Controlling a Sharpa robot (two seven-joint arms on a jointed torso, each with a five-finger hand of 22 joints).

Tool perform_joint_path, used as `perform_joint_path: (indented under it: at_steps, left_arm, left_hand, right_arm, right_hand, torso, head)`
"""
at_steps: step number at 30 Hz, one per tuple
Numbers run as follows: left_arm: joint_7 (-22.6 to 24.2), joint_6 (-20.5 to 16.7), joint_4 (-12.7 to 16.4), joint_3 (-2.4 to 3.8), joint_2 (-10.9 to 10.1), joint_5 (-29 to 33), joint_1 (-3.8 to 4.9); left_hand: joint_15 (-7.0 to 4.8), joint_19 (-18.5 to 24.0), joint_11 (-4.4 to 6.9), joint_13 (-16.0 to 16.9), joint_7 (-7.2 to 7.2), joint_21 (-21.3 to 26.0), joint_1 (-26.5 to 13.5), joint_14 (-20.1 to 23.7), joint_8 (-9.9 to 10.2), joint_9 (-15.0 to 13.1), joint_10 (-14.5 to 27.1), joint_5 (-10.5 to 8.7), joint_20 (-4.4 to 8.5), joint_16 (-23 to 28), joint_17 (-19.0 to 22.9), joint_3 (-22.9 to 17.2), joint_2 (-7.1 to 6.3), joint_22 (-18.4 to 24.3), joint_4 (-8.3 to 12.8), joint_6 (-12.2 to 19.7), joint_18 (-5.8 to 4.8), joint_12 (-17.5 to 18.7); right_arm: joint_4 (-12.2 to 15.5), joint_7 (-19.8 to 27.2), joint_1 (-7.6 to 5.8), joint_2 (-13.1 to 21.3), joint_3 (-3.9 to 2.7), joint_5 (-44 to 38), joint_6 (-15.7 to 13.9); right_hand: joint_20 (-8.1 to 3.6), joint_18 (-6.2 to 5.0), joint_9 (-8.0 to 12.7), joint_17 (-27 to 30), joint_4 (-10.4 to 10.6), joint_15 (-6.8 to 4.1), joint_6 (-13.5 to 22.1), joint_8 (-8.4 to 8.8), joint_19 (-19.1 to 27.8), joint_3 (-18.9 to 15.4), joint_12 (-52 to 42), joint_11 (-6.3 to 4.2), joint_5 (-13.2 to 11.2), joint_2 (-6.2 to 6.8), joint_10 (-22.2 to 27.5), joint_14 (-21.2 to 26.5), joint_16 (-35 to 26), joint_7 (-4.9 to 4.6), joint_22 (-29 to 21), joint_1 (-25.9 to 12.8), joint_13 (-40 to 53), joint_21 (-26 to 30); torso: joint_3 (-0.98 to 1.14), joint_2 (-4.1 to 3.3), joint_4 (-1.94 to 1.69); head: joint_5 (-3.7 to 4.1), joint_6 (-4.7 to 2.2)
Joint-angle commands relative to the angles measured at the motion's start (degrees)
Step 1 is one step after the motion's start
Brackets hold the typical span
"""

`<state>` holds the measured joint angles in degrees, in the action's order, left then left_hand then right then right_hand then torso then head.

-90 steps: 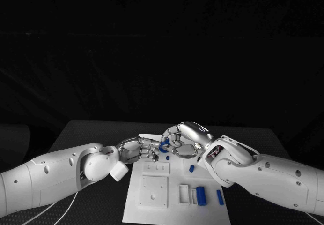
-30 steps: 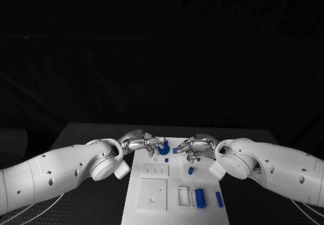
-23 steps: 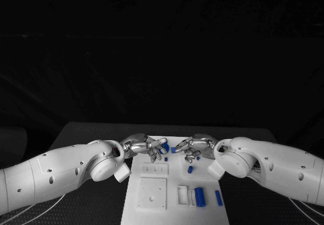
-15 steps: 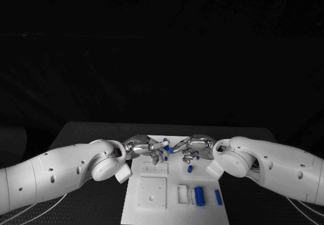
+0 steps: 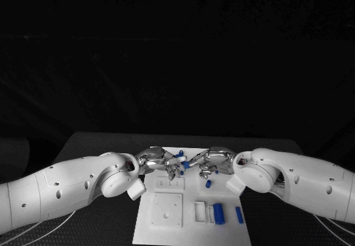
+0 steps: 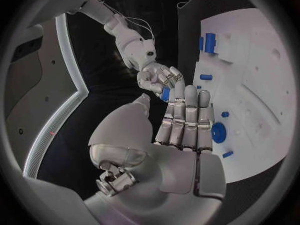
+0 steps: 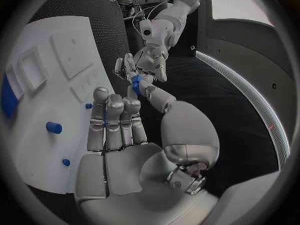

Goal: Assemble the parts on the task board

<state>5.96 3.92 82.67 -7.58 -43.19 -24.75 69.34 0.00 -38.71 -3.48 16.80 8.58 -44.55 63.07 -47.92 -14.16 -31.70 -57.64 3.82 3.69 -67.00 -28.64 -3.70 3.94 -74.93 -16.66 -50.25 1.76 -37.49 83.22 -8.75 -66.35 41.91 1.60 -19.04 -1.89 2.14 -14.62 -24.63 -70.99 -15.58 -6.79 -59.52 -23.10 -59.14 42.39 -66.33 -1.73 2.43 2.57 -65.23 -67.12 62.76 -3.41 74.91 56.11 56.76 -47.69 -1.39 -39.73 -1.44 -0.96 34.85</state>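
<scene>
The white task board (image 5: pixel 169 225) lies mid-table. My two hands meet fingertip to fingertip over its far part. My right hand (image 5: pixel 213 160) pinches a small blue part (image 5: pixel 185 165) at its fingertips; the left wrist view shows that part (image 6: pixel 165 94) under the right hand (image 6: pixel 156 77). My left hand (image 5: pixel 157 160) reaches in with straight fingers (image 6: pixel 187 117) whose tips touch the same part (image 7: pixel 135 83); whether it also grips is unclear. A round blue part (image 6: pixel 219 132) sits on the board beside the left fingers.
More blue parts lie on the board: a short peg (image 5: pixel 208 183) near the middle, a thick cylinder (image 5: pixel 219 214) and a thin bar (image 5: pixel 239 215) at the near right. A raised square plate (image 5: pixel 167 210) is at the near left.
Since three seconds ago both hands shifted to the right and lowered over the board's far part. In the last second the left fingertips closed in on the small blue part.
</scene>
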Motion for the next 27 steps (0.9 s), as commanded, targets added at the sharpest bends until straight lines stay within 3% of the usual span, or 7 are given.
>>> perform_joint_path:
  at_steps: [1, 8, 14, 27]
  left_arm:
    - [0.66, 1.84, 0.51, 0.12, 0.29, 1.07, 0.12]
    - [0.27, 1.50, -0.23, 0.12, 0.31, -2.43, 0.12]
    - [0.13, 1.32, -1.02, 0.12, 0.10, -3.46, 0.12]
    - [-0.10, 2.08, -0.79, 0.12, 0.07, -2.47, 0.12]
  left_hand:
    - [-0.37, -0.28, 0.09, -0.13, 0.23, -0.24, 1.55, 0.13, 0.06, 0.02, -0.24, 0.37, 2.37, -0.19, 0.10, 0.51, 0.07, -0.25, -0.05, -0.08, 0.61, -0.25]
    - [-0.31, -0.34, 0.06, -0.25, 0.24, -0.25, 3.55, 0.16, 0.02, 0.17, -0.19, 0.45, 2.31, -0.18, 0.16, 1.20, -0.48, -0.17, -0.04, -0.06, 0.54, -0.24]
    - [-0.25, -0.50, -0.09, -0.37, 0.31, -0.19, 3.23, 0.12, 0.06, 0.33, -0.11, 0.35, 2.25, -0.14, 0.24, 2.02, -2.20, -0.01, -0.20, 0.06, 0.46, -0.19]
    - [-0.26, -0.63, -0.09, -0.44, 0.30, -0.12, 2.89, 0.12, 0.04, 0.40, -0.07, 0.40, 2.28, -0.08, 0.31, 2.03, -2.88, 0.12, -0.14, 0.05, 0.50, -0.16]
  right_arm:
    - [0.17, -0.14, 0.08, -0.25, 0.04, -0.17, 1.80]
    - [0.14, -0.09, 0.08, -0.25, 0.04, 0.07, 2.11]
    - [0.09, -0.12, 0.08, -0.14, 0.04, 0.00, 2.14]
    - [-0.08, -0.05, 0.08, -0.44, 0.04, -0.25, 2.36]
  right_hand:
    - [-0.08, -0.38, -1.81, -0.02, -0.44, -0.08, -0.71, -0.12, 0.34, 0.00, -0.07, -0.05, 0.36, -0.72, 0.36, 0.40, 0.32, -1.09, 0.77, -0.10, 0.11, -0.33]
    - [-0.08, -0.38, -1.83, -0.02, -0.50, -0.07, -0.70, -0.11, 0.35, -0.01, -0.08, -0.04, 0.36, -0.77, 0.37, 0.42, 0.37, -1.10, 0.77, -0.14, 0.16, -0.36]
    - [-0.08, -0.38, -1.85, -0.02, -0.56, -0.08, -0.71, -0.11, 0.34, -0.01, -0.09, -0.04, 0.36, -0.83, 0.36, 0.43, 0.41, -1.09, 0.77, -0.16, 0.20, -0.40]
    - [-0.10, -0.38, -1.89, -0.02, -0.66, -0.08, -0.70, -0.09, 0.34, 0.01, -0.10, -0.04, 0.36, -0.92, 0.35, 0.44, 0.49, -1.09, 0.77, -0.15, 0.28, -0.46]
  torso:
    - [0.03, -0.01, -0.01]
    - [0.05, -0.01, 0.06]
    - [0.05, -0.02, 0.05]
    - [-0.01, 0.01, -0.01]
  head:
    - [0.00, 0.07]
    - [0.02, 0.10]
    - [0.06, 0.11]
    - [0.14, 0.22]
